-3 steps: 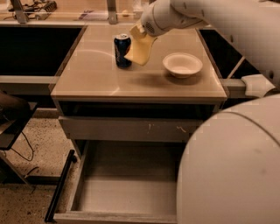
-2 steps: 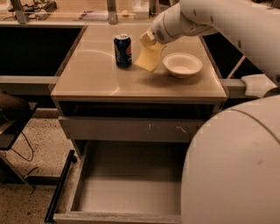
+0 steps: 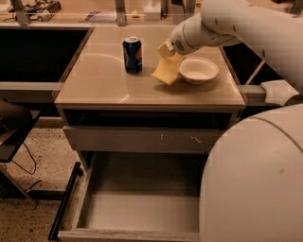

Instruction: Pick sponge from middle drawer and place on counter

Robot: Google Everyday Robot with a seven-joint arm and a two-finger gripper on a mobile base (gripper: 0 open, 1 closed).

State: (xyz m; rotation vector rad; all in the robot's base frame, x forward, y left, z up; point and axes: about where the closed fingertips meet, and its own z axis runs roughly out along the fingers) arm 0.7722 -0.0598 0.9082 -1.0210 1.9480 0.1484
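The yellow sponge [image 3: 167,71] hangs tilted from my gripper [image 3: 166,50] over the beige counter [image 3: 99,82]. It sits between the soda can and the white bowl, and its lower corner is at or just above the surface. The gripper is opening at the sponge's top edge, and my white arm reaches in from the upper right. The middle drawer [image 3: 142,210] stands pulled out at the bottom, with its grey floor bare. My arm's bulky white body hides the drawer's right part.
A blue soda can [image 3: 132,55] stands upright on the counter left of the sponge. A white bowl [image 3: 198,70] sits just right of it. A shut drawer front with pale scratches [image 3: 142,140] is above the open drawer. A cluttered ledge with metal posts [image 3: 120,12] runs behind.
My gripper has carried the sponge rightward and downward, from beside the can to the spot between the can and the bowl, close to the counter.
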